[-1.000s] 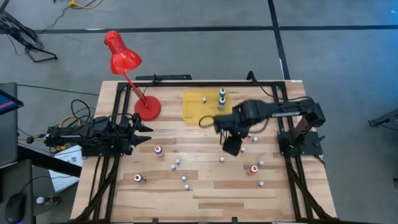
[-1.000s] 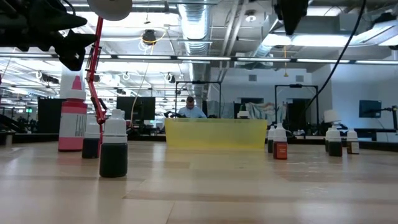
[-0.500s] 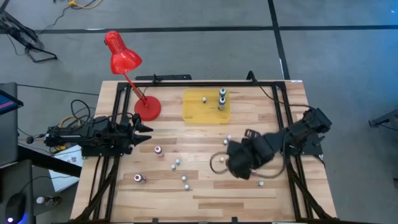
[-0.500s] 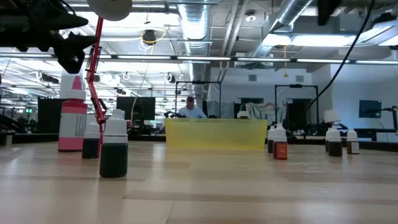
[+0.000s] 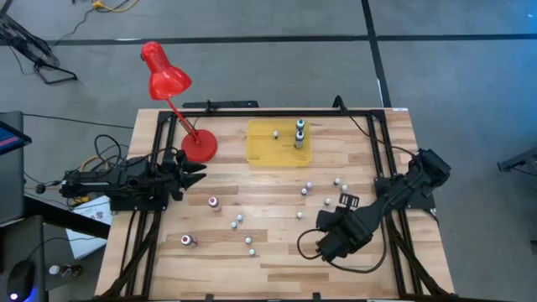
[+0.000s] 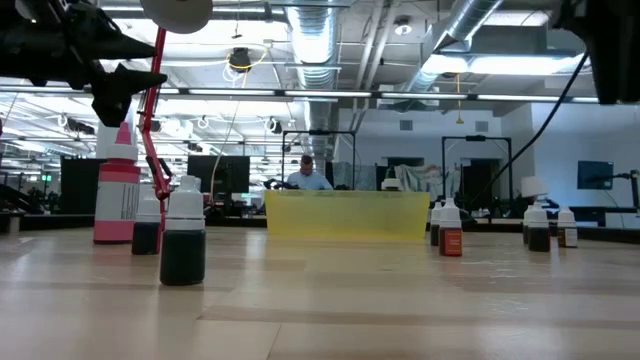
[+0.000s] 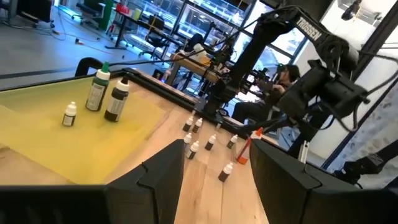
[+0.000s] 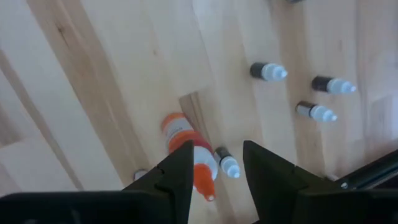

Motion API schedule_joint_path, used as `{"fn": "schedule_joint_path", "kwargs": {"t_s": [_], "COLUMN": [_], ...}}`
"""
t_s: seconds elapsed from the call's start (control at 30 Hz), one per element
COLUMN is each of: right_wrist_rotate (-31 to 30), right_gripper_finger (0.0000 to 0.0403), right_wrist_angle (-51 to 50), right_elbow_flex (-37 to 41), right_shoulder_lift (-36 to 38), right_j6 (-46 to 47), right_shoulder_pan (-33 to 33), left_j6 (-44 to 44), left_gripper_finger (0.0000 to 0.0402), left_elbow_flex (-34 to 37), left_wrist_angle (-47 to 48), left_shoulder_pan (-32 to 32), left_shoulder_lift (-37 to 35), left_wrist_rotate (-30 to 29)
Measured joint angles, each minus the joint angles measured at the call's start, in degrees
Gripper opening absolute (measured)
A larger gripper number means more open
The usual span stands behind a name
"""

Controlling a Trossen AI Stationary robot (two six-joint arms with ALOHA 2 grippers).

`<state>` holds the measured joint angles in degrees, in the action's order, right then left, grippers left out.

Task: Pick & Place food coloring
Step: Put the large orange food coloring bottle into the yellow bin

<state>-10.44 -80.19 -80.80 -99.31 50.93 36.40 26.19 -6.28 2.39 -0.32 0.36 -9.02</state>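
Food coloring bottles stand scattered on the wooden table (image 5: pixel 277 268): red ones (image 5: pixel 213 203) (image 5: pixel 186 240) at the left, pale-capped ones (image 5: pixel 239 220) (image 5: pixel 304 192) in the middle. Three more (image 5: pixel 299 132) stand on the yellow mat (image 5: pixel 277 151). My right gripper (image 5: pixel 329 242) (image 8: pixel 214 165) points down at the near right, open, above an orange bottle (image 8: pixel 186 149) and a small dark one (image 8: pixel 224 160). It touches neither. My left gripper (image 5: pixel 195 172) (image 7: pixel 217 171) waits open and level at the left edge.
A red desk lamp (image 5: pixel 168 84) stands with its base (image 5: pixel 199 146) at the far left, beside the mat. Black frame rails (image 5: pixel 394 243) run along the table's sides. A loose cable loop (image 5: pixel 309 249) hangs by my right gripper. In the low view a dark bottle (image 6: pixel 183 240) stands nearest.
My right gripper has swung from beside the yellow mat toward the table's near right part and has come down, now over the orange bottle. My left gripper has rolled a little in place. No bottle has moved.
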Motion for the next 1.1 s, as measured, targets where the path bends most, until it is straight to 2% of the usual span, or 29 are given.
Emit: {"fn": "schedule_joint_path", "kwargs": {"t_s": [0.2, 0.4, 0.53, 0.67, 0.77, 0.93, 1.1], "right_wrist_rotate": [0.6, -1.67, -3.26, -1.39, 1.3, 2.48, 13.67], "right_gripper_finger": [0.0122, 0.0122, 0.0122, 0.0122, 0.0125, 0.0154, 0.0198], "right_wrist_angle": [1.01, 5.1, 17.91, 32.44, 36.62, 34.11, 34.52], "right_elbow_flex": [3.81, 12.4, 20.38, 27.2, 29.44, 29.56, 29.56], "right_shoulder_lift": [2.94, 17.12, 28.88, 35.41, 36.11, 32.69, 28.57], "right_j6": [-3.2, 1.57, 7.85, 11.02, 10.95, 18.08, 22.72], "right_shoulder_pan": [-0.18, -2.17, -3.74, -5.55, -6.19, -6.32, -6.29], "left_j6": [0.05, 0.05, 0.03, -0.37, -1.85, -2.8, -2.83], "left_gripper_finger": [0.0175, 0.0175, 0.0175, 0.0175, 0.0175, 0.0174, 0.0174], "left_elbow_flex": [0.0, 0.0, 0.0, 0.0, 0.0, 0.0, 0.0], "left_wrist_angle": [-0.02, 0.72, 1.85, 2.92, 2.97, 2.97, 2.97], "left_shoulder_pan": [0.0, 0.0, 0.0, 0.02, 0.02, 0.02, 0.02], "left_shoulder_lift": [0.0, 0.0, 0.0, 0.0, 0.0, 0.0, 0.0], "left_wrist_rotate": [-0.19, -0.36, -0.41, -0.48, -0.9, -1.92, -2.2]}}
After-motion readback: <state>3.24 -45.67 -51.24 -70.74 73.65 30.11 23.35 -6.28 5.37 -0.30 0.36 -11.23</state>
